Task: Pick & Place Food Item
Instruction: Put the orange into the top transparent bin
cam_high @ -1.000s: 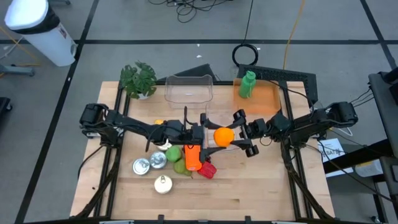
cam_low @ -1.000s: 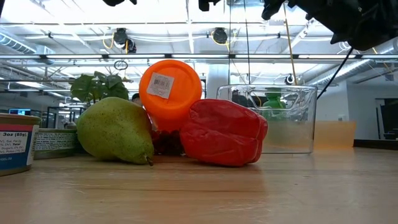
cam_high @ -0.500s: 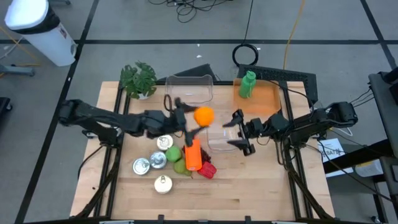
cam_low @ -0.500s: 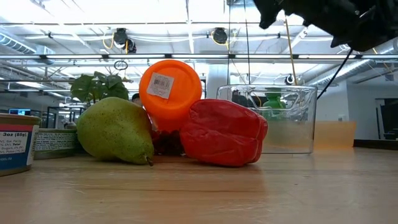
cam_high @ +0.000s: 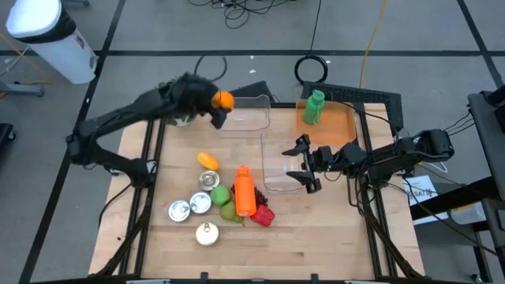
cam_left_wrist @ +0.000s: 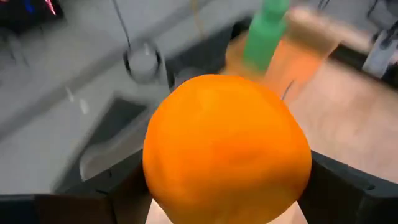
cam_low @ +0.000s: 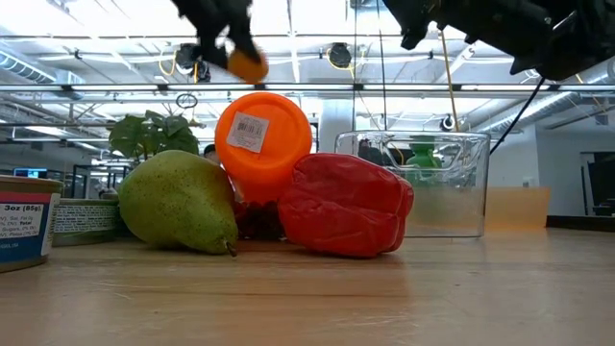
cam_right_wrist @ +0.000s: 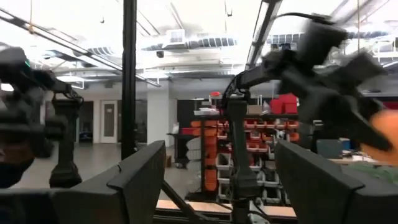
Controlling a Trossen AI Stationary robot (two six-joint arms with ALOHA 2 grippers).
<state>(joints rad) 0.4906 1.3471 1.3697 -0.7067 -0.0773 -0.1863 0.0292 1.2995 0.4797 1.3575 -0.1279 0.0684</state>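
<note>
The left gripper (cam_high: 218,102) is high up over the far left part of the table (cam_high: 331,244), right by the plant (cam_high: 175,99) and next to the near left corner of the clear bin (cam_high: 241,113). Its two fingers are closed on the orange (cam_high: 224,99), one on each side, and the wrist view shows the orange (cam_left_wrist: 227,149) filling the space between them. The right gripper (cam_high: 302,163) hangs over the middle right of the table with its fingers spread wide and nothing between them. Here is what could go wrong. The orange is round and smooth, so it may slip out if the arm swings fast or stops hard. If it falls from this high up, it could bounce and roll off the table, or knock into the pear (cam_low: 180,202), the red pepper (cam_low: 346,204) or the cans (cam_high: 189,208) below. If the arm lets go too soon, the orange could hit the rim of the bin and drop outside it. The orange is a ball, so it has no long side and does not point any way, and I cannot see which way its stem end faces
</note>
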